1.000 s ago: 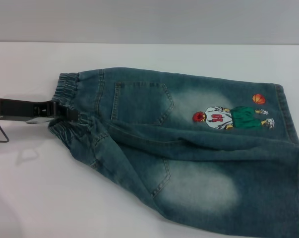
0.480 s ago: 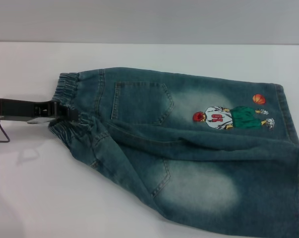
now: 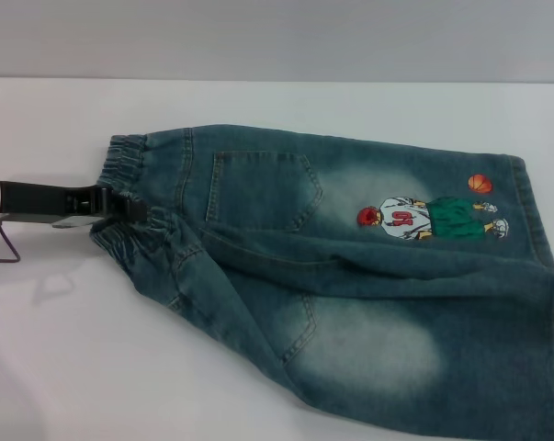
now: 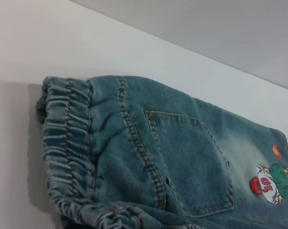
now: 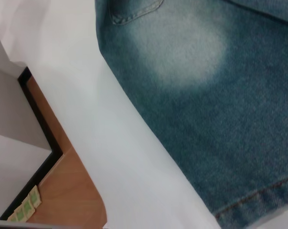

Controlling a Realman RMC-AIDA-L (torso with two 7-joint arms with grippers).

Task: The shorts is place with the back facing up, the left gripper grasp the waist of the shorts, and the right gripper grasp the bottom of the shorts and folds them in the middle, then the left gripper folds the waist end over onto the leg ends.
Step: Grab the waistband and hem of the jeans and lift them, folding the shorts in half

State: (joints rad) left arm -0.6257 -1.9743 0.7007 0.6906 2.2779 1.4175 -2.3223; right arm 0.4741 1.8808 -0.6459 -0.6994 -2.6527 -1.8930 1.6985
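Nothing has shifted in the last second: my left tool [image 3: 130, 209] stays clenched on the waist [image 3: 125, 197], shorts [image 3: 350, 276] flat on the bench [image 3: 56, 349]; my right tool is out of view, fold unstarted

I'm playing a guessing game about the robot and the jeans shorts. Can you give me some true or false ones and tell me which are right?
1. The shorts lie with their back pockets facing up. True.
2. The left gripper is at the leg hems. False: it is at the gathered waist, on the robot's left.
3. The embroidered basketball player wears green shorts, with an orange ball nearby. True.
4. The shorts are already folded into a small square. False: they lie spread out on the white table.
5. The right gripper is seen pinching the hem in the head view. False: it does not show there at all.
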